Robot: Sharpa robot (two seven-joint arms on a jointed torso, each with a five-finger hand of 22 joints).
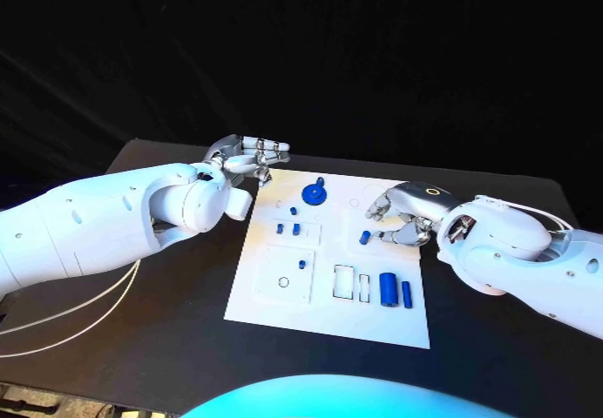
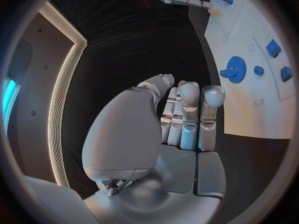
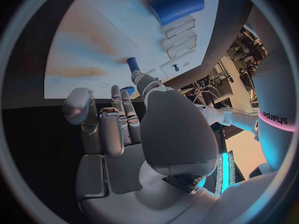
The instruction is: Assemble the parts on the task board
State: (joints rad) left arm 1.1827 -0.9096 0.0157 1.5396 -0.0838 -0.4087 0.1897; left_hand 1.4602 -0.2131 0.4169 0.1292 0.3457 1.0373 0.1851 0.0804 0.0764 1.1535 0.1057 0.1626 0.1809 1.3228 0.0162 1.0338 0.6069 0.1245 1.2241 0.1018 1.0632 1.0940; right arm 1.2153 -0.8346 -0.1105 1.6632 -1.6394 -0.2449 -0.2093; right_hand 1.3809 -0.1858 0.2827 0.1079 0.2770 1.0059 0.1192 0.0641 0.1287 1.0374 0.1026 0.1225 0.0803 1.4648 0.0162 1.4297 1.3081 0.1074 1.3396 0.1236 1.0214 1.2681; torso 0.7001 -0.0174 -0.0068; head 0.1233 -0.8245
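Head view shows the small blue peg (image 1: 364, 237) lying on the white task board (image 1: 270, 300), near the board's right edge and about halfway back. The peg looks tiny, hard and light. It is round, so I think it could roll or slip out of a loose hold. The best place to take it is probably across its middle, between the thumb and one fingertip, with a soft squeeze.

The right hand (image 1: 404, 218) is just to the right of that peg, with its fingers curled down toward it. In the right wrist view the fingers (image 3: 115, 117) stand side by side and the thumb reaches out to the peg (image 3: 132, 64). I cannot tell if the thumb really touches it or if the hand has it pinched yet.

Farther back on the board sits a blue gear (image 1: 315, 193). It looks flat and stiff, with little teeth around it. At the near right lie two bigger blue cylinders (image 1: 389, 289), side by side. They look smooth and heavier than the peg. Some more little blue pieces (image 1: 296, 229) sit nearer the middle.

The left hand (image 1: 252, 157) hangs over the black table (image 1: 164, 348) by the board's far left corner. Its fingers (image 2: 187, 114) are straight and close together, and it holds nothing.
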